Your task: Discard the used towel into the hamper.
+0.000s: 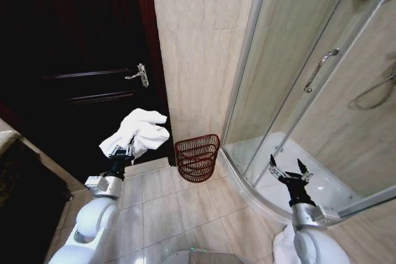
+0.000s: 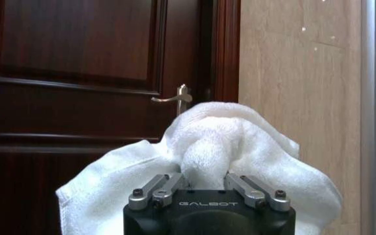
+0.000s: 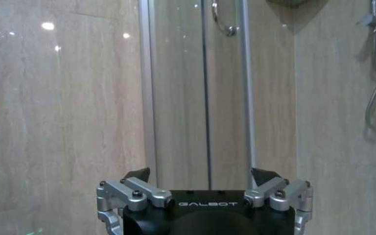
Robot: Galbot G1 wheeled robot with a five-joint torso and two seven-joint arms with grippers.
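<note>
Tiled bathroom floor [image 1: 185,205] w/ hamper [image 1: 197,157] by wall; left gripper [image 1: 121,151] pinched white towel [image 1: 138,129] up left of it, apart. Right gripper [image 1: 289,170] spread, idle nr shower [image 1: 309,78].

I am in a home bathroom: a curved glass shower enclosure [image 1: 297,91] beyond my right gripper [image 1: 289,168], beige tiled walls [image 1: 198,60], and a dark wooden door [image 1: 80,60] behind my left gripper [image 1: 122,151].

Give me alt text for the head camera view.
The left gripper holds a white towel raised left of the red-brown wire hamper on the tiled floor. The open right gripper hangs by the glass shower.
</note>
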